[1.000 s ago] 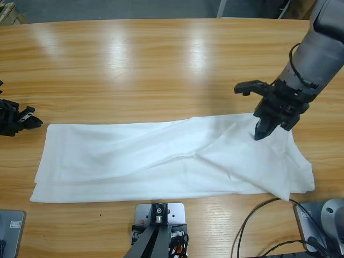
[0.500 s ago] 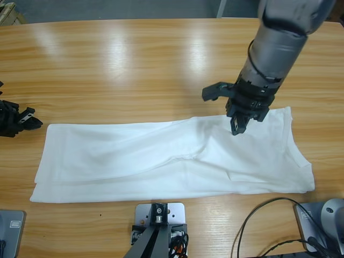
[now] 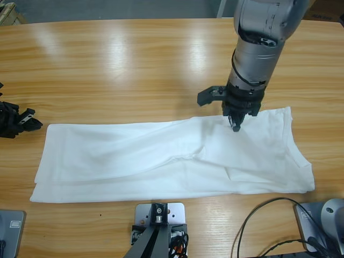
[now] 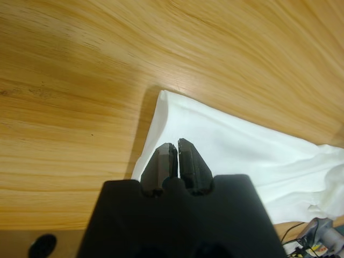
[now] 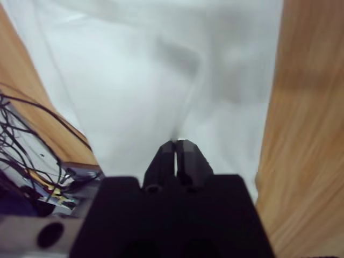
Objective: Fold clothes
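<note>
The white shirt [image 3: 161, 158] lies folded into a long band across the near half of the table, with a soft crease near its middle. My right gripper [image 3: 235, 127] comes down from the top right and is shut, its tips above the cloth near the far edge. In the right wrist view, the right gripper [image 5: 176, 144] has a crease in the shirt [image 5: 134, 80] running away from its tips, and no cloth shows between the jaws. My left gripper [image 3: 21, 121] rests at the table's left edge, short of the shirt's left end. In the left wrist view, the left gripper [image 4: 177, 146] is shut and empty, with the shirt's corner [image 4: 215, 134] beyond it.
Bare wooden table [image 3: 134, 64] stretches behind the shirt. A black cable [image 3: 252, 220] loops on the table's near right edge, and a tangle of cables [image 5: 32, 161] shows past the table edge in the right wrist view.
The right gripper moved left along the shirt. The raised flap at the shirt's right end dropped and now lies flat, with its far corner spread out. The left gripper stayed still.
</note>
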`<state>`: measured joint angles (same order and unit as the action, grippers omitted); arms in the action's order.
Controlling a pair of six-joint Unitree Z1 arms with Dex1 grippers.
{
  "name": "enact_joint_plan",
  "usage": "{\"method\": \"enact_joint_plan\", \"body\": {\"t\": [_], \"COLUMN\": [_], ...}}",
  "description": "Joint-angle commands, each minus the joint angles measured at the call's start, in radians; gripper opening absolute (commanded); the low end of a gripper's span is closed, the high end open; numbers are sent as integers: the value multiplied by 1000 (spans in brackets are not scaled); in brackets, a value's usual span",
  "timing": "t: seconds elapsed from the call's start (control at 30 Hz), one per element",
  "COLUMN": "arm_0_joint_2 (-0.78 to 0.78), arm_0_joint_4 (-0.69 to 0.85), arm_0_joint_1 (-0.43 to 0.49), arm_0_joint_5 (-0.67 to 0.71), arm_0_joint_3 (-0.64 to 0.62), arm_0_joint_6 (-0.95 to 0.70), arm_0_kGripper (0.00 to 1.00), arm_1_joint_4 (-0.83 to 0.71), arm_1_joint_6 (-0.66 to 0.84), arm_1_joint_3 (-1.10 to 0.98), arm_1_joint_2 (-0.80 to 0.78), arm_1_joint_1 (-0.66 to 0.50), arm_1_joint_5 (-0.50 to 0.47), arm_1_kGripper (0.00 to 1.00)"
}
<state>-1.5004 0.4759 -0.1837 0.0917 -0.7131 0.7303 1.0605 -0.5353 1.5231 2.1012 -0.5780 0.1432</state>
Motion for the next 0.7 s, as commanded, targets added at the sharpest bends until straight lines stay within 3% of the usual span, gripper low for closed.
{"method": "enact_joint_plan", "body": {"t": [0.03, 0.13, 0.27, 0.4, 0.53, 0.7], "arm_0_joint_2": [-7, -6, -7, 8, -2, 1], "arm_0_joint_4": [10, 10, 10, 10, 10, 12], "arm_0_joint_1": [-8, -8, -8, -8, -8, -8], "arm_0_joint_5": [11, 11, 11, 11, 13, 15], "arm_0_joint_3": [27, 27, 24, 18, 10, 15], "arm_0_joint_6": [19, 19, 18, 16, 18, 17], "arm_0_kGripper": [0, 0, 0, 0, 0, 0], "arm_1_joint_4": [-22, -31, -220, -366, -565, -631], "arm_1_joint_6": [180, 371, 658, 833, 1059, 1208], "arm_1_joint_3": [-67, -120, -324, -521, -709, -831], "arm_1_joint_2": [-122, -221, -339, -381, -395, -453], "arm_1_joint_1": [-11, -9, 138, 258, 293, 293], "arm_1_joint_5": [258, 283, 154, 154, 143, 74], "arm_1_kGripper": [1000, 1000, 995, 863, 862, 867]}}
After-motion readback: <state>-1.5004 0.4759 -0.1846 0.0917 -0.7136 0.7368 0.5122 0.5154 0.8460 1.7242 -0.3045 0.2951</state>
